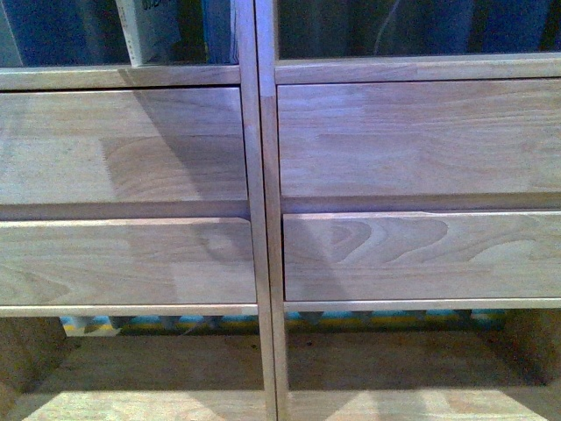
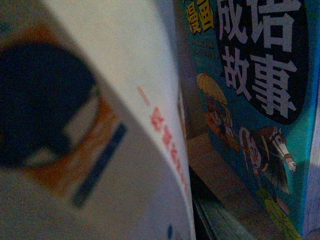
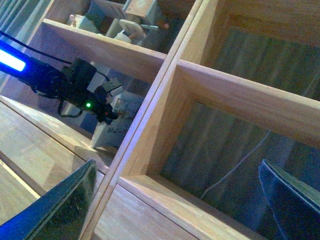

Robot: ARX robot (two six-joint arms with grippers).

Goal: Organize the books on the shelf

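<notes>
Inside the light-wood shelf [image 3: 125,52], the left gripper [image 3: 107,111] (grip unclear) needed to stand the thin white paperback [image 3: 120,129] upright gently; the right gripper [image 3: 177,167] gaped empty.

Our left arm [image 3: 45,75], black with a blue light strip and a small green lamp glowing near the wrist, is stretched forward on the left. The left gripper [image 3: 109,107] is at its tip, and we cannot tell how its jaws stand. Our right gripper [image 3: 177,167] sits on a wrist rolled to one side, jaws spread wide, with the two dark fingers [image 3: 65,210] well apart.
</notes>
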